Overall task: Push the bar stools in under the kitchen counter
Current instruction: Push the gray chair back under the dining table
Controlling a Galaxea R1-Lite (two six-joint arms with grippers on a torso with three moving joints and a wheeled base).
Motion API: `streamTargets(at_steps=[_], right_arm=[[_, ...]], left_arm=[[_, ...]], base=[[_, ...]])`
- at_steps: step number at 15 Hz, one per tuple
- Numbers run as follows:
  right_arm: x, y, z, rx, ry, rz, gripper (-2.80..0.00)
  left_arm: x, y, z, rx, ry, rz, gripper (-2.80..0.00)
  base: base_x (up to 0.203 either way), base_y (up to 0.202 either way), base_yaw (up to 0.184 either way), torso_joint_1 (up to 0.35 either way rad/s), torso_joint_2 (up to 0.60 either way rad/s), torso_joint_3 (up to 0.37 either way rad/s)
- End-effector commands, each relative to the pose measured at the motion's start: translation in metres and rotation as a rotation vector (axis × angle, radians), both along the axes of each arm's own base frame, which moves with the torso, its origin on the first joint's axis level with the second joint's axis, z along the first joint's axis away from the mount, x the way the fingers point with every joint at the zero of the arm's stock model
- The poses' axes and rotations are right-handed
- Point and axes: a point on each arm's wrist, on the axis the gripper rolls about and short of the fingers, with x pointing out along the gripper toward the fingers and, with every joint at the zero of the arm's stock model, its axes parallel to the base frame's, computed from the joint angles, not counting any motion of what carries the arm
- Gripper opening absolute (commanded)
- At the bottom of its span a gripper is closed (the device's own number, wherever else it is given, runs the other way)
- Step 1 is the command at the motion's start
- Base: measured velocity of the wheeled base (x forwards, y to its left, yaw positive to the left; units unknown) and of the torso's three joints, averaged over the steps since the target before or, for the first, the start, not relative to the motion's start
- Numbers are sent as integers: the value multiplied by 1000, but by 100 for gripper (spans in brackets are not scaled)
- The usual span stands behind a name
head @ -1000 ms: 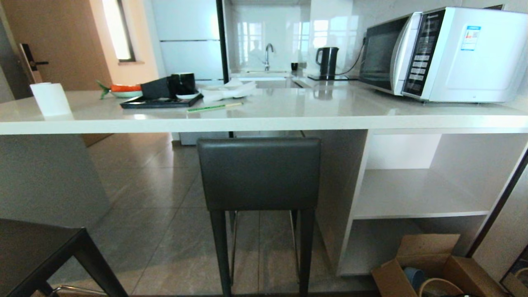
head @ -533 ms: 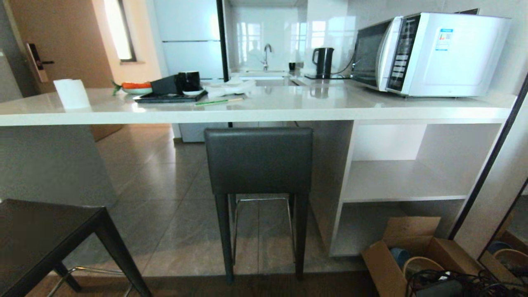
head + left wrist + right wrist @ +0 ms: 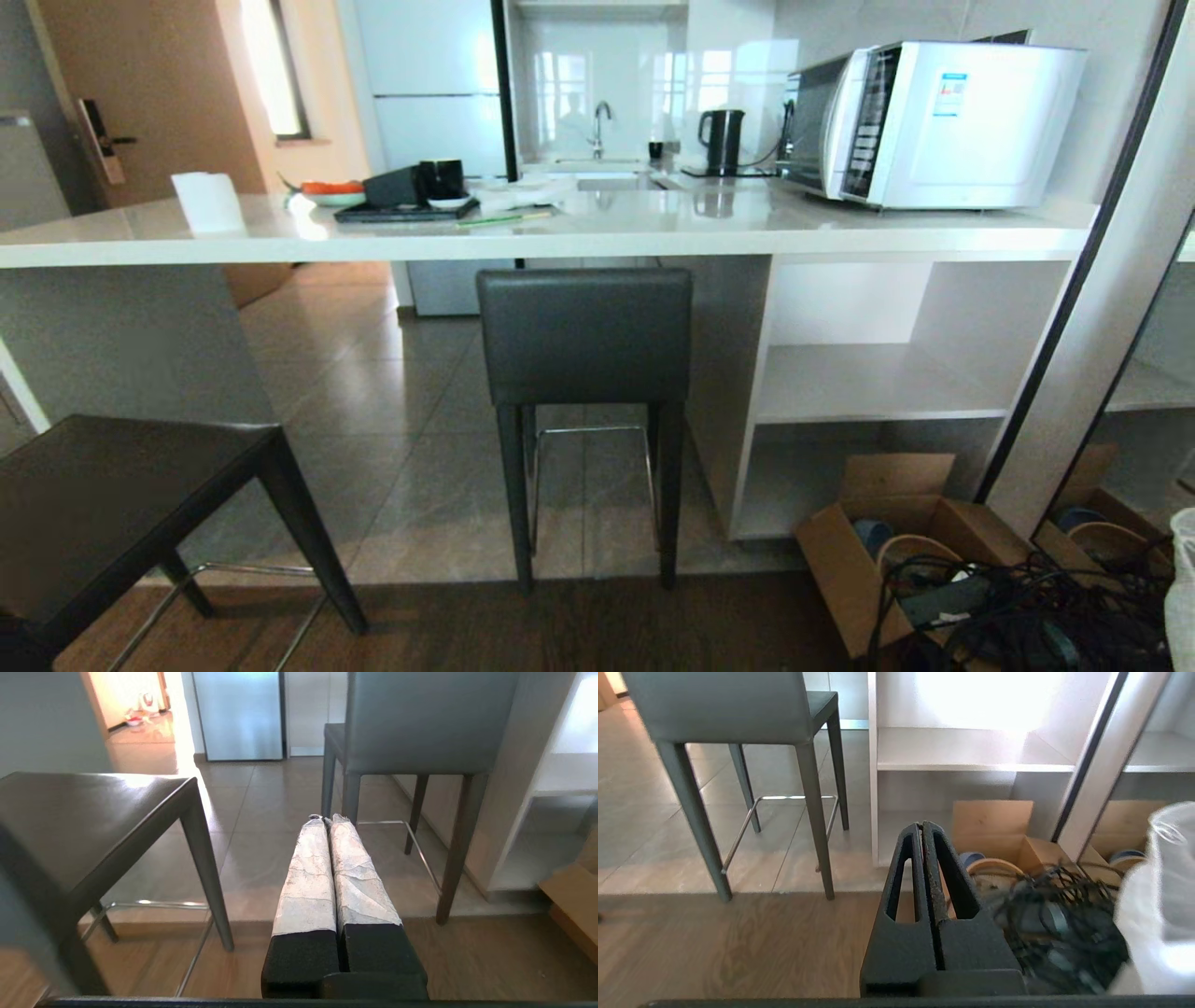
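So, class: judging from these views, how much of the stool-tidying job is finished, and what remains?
Done: one stool stands with its backrest just below the counter edge, seat underneath. In hand: nothing; the left end effector and right end effector are shut, touching no stool. Left: the second stool stands out on the robot's left, clear of the counter.

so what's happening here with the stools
Nothing is being handled right now. One stool already sits tucked under the counter, beside the white shelves. The other stool stands out in the room on the robot's left. The left gripper and right gripper are both shut, holding nothing.
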Motion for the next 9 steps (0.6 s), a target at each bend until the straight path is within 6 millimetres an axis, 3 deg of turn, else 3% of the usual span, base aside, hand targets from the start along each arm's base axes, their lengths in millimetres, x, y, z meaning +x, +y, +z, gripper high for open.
streamTargets(at_steps=[1, 4, 9], right_arm=[[1, 0, -2, 3, 10, 1, -280], [1, 0, -2, 5, 10, -1, -280], [1, 0, -2, 5, 10, -1, -280]], left_arm=[[1, 0, -2, -1, 7, 0, -280], [1, 0, -2, -6, 6, 0, -280], [1, 0, -2, -13, 6, 0, -280]], base=[[-203, 0, -5, -2, 3, 7], [-170, 0, -4, 1, -2, 5], [0, 0, 0, 0, 0, 0]])
